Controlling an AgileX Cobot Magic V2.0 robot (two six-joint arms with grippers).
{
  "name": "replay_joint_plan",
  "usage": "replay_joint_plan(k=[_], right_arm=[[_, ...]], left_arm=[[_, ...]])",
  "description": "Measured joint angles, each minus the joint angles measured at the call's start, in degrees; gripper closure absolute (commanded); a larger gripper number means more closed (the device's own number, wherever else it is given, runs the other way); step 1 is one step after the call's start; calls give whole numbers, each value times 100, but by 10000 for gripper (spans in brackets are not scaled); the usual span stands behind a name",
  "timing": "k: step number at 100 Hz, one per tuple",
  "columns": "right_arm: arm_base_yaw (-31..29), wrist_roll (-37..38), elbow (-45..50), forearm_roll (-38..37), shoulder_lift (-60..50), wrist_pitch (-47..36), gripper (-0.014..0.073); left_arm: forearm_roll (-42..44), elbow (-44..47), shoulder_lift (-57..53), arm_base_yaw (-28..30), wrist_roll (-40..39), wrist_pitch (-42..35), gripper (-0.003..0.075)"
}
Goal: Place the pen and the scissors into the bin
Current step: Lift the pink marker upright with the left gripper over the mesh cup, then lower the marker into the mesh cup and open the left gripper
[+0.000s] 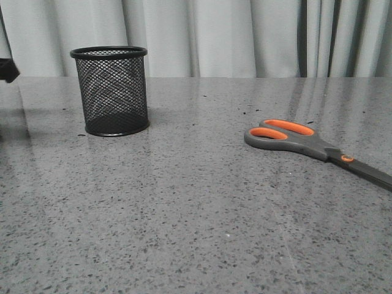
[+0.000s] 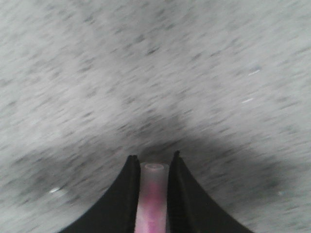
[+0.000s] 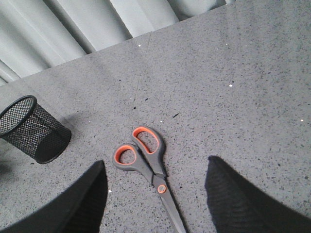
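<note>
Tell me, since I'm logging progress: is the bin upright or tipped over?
Upright. The bin stands on its base on the table, rim on top; the right wrist view agrees.

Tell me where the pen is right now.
The pen is clamped in the left end effector, seen only in the left wrist view, above bare table; it's absent from the front view.

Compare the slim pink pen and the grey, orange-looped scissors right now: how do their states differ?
The slim pink pen is clamped between the left gripper's fingers; the grey, orange-looped scissors lie flat on the speckled grey table, ungripped, below the open right gripper. The pen is a thin pale-tipped stick; the scissors are broader, with two loops. Neither is in the black mesh bin.
</note>
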Motion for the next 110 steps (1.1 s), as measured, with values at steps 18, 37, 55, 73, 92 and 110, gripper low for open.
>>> replay_joint_plan(k=[18,37,55,73,92,110], right_arm=[[0,0,0,0,0,31,198],[0,-14,0,0,0,30,198],[0,-14,0,0,0,-119,198],[0,-14,0,0,0,-397,198],[0,-14,0,0,0,-447,198],[0,-14,0,0,0,-447,198]], left_arm=[[-2252,119,-738,-12,1346,-1486,739],[-4800,109,-1826,-241,3048,-3662,738],[-5525,109,-1958,-744,3581,-4241,722],[-5557,91,-1712,-1635,4111,-4670,723],[-5187,-65,-1314,-2271,4242,-5360,723],[-5019,-112,-706,-2492,4230,-6079,723]])
